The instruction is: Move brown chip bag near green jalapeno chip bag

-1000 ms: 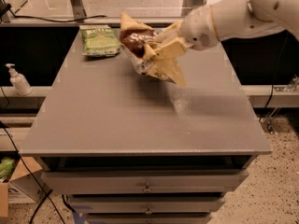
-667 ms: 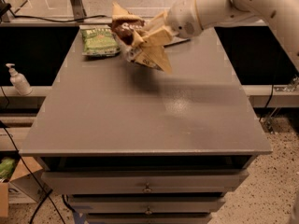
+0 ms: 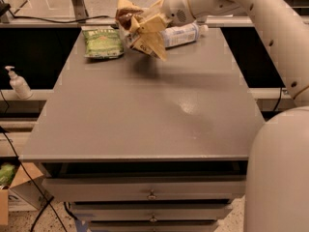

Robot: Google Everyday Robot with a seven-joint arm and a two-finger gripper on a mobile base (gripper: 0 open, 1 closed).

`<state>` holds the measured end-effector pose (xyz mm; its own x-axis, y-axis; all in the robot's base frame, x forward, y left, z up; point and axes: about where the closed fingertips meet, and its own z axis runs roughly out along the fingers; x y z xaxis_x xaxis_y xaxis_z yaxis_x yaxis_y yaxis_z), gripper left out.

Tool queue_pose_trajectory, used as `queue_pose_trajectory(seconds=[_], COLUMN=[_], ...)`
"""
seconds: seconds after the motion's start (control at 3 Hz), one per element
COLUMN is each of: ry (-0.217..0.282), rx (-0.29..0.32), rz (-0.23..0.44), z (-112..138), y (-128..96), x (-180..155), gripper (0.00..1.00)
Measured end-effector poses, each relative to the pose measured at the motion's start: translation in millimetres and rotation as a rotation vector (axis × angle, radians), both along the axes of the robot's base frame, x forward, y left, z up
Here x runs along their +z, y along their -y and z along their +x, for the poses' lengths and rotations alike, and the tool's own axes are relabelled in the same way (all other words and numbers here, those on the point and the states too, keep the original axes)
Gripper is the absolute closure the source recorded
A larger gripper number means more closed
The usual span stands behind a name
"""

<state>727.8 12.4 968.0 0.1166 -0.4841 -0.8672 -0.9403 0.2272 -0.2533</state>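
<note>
The brown chip bag (image 3: 139, 27), dark brown in the middle with pale cream ends, hangs crumpled in my gripper (image 3: 157, 21) above the far part of the grey table (image 3: 145, 115). The gripper is opening at the bag's right side. The green jalapeno chip bag (image 3: 102, 42) lies flat at the table's far left, just left of the brown bag. No clear gap shows between the two bags.
A clear plastic bottle (image 3: 182, 34) lies on its side at the back of the table, behind the brown bag. A white pump bottle (image 3: 18, 83) stands on a ledge to the left. Drawers (image 3: 152, 192) sit below the table front.
My gripper has carried the brown chip bag from the table's middle right towards the far left, ending close to the green bag.
</note>
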Motion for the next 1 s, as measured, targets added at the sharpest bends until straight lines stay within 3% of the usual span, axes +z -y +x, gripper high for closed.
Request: queue_pose_trajectory(seconds=[0.33, 0.67, 1.0], ry=[-0.006, -0.009, -0.009], rx=[-0.016, -0.013, -0.012], rz=[0.031, 0.034, 0.034], z=[16.0, 16.9, 16.9], y=[-6.9, -9.8, -9.9], x=[-0.5, -1.7, -1.8], gripper=[0.13, 0.0, 0.0])
